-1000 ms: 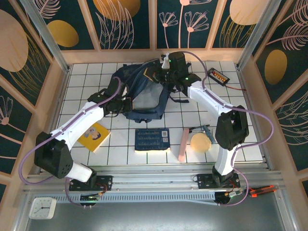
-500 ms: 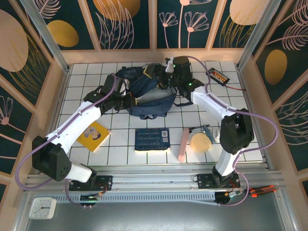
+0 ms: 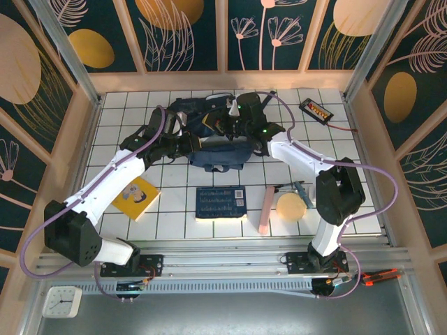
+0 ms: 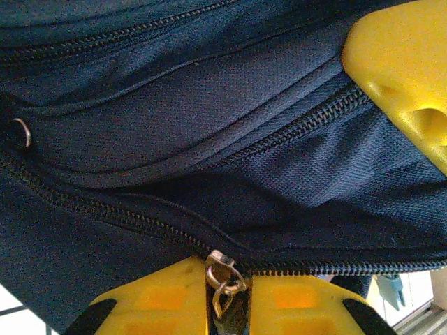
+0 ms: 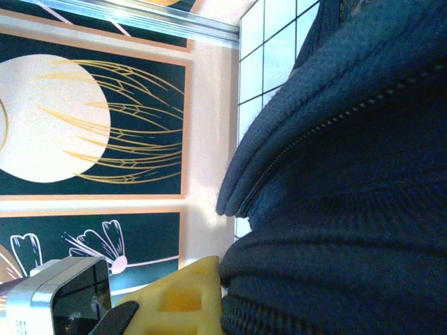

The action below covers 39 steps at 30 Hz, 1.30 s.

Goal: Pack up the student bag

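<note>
The student bag (image 3: 218, 143), dark navy, lies slumped at the back middle of the tiled table. My left gripper (image 3: 187, 146) is at the bag's left side. In the left wrist view its yellow fingers (image 4: 157, 307) stand almost together, with the metal zipper pull (image 4: 225, 276) pinched in the narrow slot between them. My right gripper (image 3: 215, 125) reaches in from the right at the bag's top. In the right wrist view one yellow finger (image 5: 183, 300) presses against bunched navy fabric (image 5: 349, 209), which hides the other finger.
At the front lie a yellow book (image 3: 136, 197), a flat navy printed book (image 3: 221, 202), a pink strip (image 3: 266, 209), a round tan object (image 3: 291, 206) and teal tools (image 3: 300, 190). A small black device (image 3: 316, 109) sits at the back right. Wooden walls ring the table.
The right gripper has come left and nearer, onto the bag's top, opening then shutting. The left gripper rose a little at the bag's side. The bag has been pulled lower and flatter.
</note>
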### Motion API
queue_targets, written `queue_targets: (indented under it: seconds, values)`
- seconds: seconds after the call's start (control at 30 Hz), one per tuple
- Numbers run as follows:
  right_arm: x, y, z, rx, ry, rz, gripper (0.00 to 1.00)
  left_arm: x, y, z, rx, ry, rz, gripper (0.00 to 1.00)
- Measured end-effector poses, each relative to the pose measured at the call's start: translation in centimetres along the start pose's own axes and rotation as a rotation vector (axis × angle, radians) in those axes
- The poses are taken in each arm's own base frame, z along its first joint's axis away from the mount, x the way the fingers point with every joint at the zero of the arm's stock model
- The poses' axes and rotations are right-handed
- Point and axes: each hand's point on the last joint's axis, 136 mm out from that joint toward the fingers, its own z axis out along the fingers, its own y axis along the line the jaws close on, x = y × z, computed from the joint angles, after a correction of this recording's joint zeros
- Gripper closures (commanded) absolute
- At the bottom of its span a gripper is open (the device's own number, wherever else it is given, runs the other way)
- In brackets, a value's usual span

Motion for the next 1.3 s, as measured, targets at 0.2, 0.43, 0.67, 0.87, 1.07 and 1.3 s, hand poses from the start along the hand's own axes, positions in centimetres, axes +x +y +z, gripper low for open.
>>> queue_targets:
  seconds: [0.2, 0.43, 0.67, 0.87, 1.07, 1.3]
  values:
    - [0.2, -0.3, 0.0, 0.010, 0.009, -0.007, 1.00, 0.1, -0.3, 0.0, 0.018, 0.008, 0.000, 0.70]
    - [0.2, -0.3, -0.1, 0.010, 0.013, -0.005, 1.00, 0.1, -0.2, 0.1, 0.013, 0.007, 0.010, 0.85]
    - [0.1, -0.2, -0.2, 0.012, 0.022, -0.001, 1.00, 0.2, -0.1, 0.5, 0.009, 0.018, 0.007, 1.00]
    - [-0.1, -0.6, -0.4, 0.020, 0.025, -0.020, 1.00, 0.4, 0.1, 0.2, -0.009, 0.029, 0.047, 1.00]
    - [-0.3, -1.9, -0.8, 0.058, 0.035, -0.048, 1.00, -0.5, 1.3, -1.2, -0.113, 0.013, 0.166, 1.00]
    - [-2.0, -3.9, -2.4, 0.117, 0.028, -0.059, 1.00, -2.8, 8.5, -2.8, -0.384, -0.022, 0.143, 1.00]
